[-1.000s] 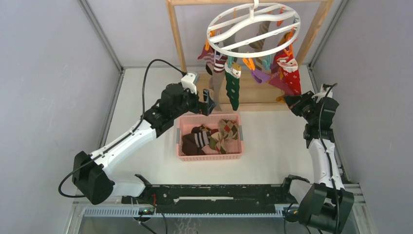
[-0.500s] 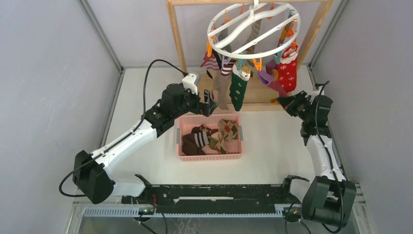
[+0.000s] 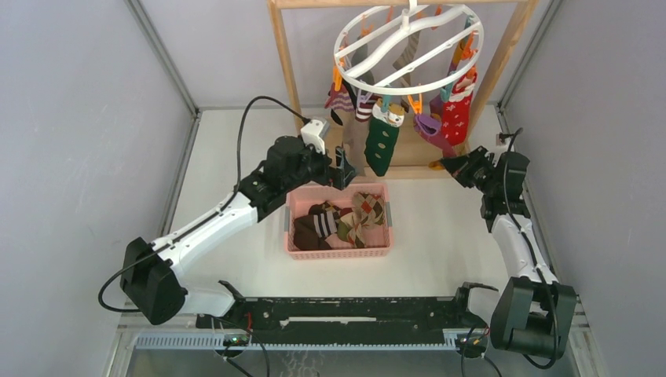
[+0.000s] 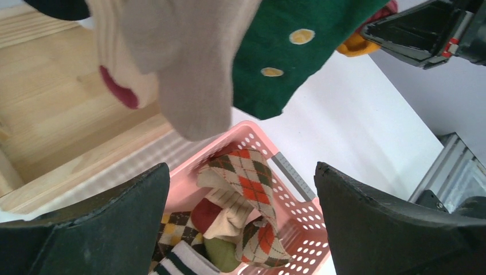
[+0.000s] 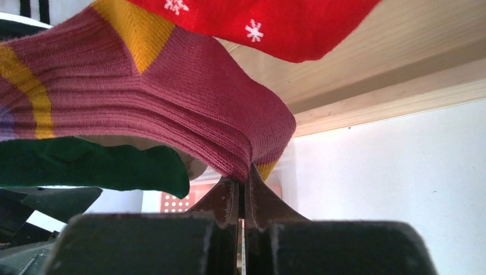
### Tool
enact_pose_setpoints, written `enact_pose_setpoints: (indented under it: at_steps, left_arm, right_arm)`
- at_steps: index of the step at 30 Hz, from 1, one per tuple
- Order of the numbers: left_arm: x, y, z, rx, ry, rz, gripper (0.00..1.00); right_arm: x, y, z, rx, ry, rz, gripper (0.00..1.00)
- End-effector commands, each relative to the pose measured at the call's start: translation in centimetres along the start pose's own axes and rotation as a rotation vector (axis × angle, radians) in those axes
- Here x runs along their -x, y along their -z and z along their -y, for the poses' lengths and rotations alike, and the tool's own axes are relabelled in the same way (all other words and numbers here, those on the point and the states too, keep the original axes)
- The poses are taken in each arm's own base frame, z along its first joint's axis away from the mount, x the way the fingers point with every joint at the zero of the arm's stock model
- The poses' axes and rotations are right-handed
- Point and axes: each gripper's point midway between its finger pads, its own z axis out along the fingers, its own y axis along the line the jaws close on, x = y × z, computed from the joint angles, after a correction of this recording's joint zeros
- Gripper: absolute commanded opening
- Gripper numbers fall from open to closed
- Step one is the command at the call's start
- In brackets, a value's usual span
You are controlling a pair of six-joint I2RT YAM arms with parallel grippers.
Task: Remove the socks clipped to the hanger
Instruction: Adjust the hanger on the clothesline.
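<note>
Mauve ribbed knit with a yellow toe fills the upper left of the right wrist view: this mauve sock [image 5: 189, 109] is pinched at its toe by the right gripper [image 5: 245, 172], whose jaws are pressed together on the fabric. In the overhead view that right gripper [image 3: 449, 163] sits right of centre, just below the white ring hanger [image 3: 408, 91], which hangs from the wooden rack [image 3: 284, 55] at the top of the frame with socks clipped around its rim. A red snowflake sock [image 3: 455, 110] hangs beside the mauve one, above the pinch. The left gripper [image 3: 343, 166] is at the centre of the overhead frame, its jaws spread wide and holding nothing, just left of a green sock [image 3: 382, 141] with pale dots. From the left wrist camera, that green sock [image 4: 298, 51] and a beige sock [image 4: 189, 69] dangle at the top, above the gap between the dark fingers [image 4: 114, 217]. Below them lies the pink basket [image 4: 298, 223], holding an argyle sock [image 4: 246, 177] and others in a loose heap. Overhead, the basket [image 3: 290, 228] rests on the white table [image 3: 440, 236] below centre.
</note>
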Motion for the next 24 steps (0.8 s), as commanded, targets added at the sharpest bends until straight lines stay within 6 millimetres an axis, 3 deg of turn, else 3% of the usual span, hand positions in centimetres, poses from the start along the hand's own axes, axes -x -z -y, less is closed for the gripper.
enact_pose_setpoints:
  at_steps: [1, 5, 9, 13, 20, 24]
  left_arm:
    - [1.6, -0.8, 3.1, -0.088, 0.000, 0.045, 1.00]
    - [1.3, -1.6, 3.6, -0.091, -0.004, 0.033, 1.00]
    - [1.6, -2.1, 3.4, -0.077, -0.020, 0.039, 1.00]
    - [1.3, -2.5, 2.3, -0.022, -0.045, 0.020, 1.00]
    - [1.4, -1.7, 2.1, -0.011, -0.049, 0.028, 1.00]
    - [1.3, -1.2, 2.0, -0.006, -0.041, 0.028, 1.00]
  right_arm:
    - [0.5, -0.3, -1.7, 0.052, 0.057, 0.017, 0.06]
    - [0.2, -0.3, -1.6, 0.041, 0.064, -0.007, 0.30]
    - [-0.1, 0.4, -2.6, 0.049, 0.102, -0.014, 0.39]
    - [-0.1, 2.9, -5.3, 0.060, 0.180, 0.049, 0.48]
    - [-0.9, 6.5, -11.6, 0.211, 0.287, 0.040, 0.50]
    - [-3.5, 6.9, -14.8, 0.330, 0.326, -0.035, 0.44]
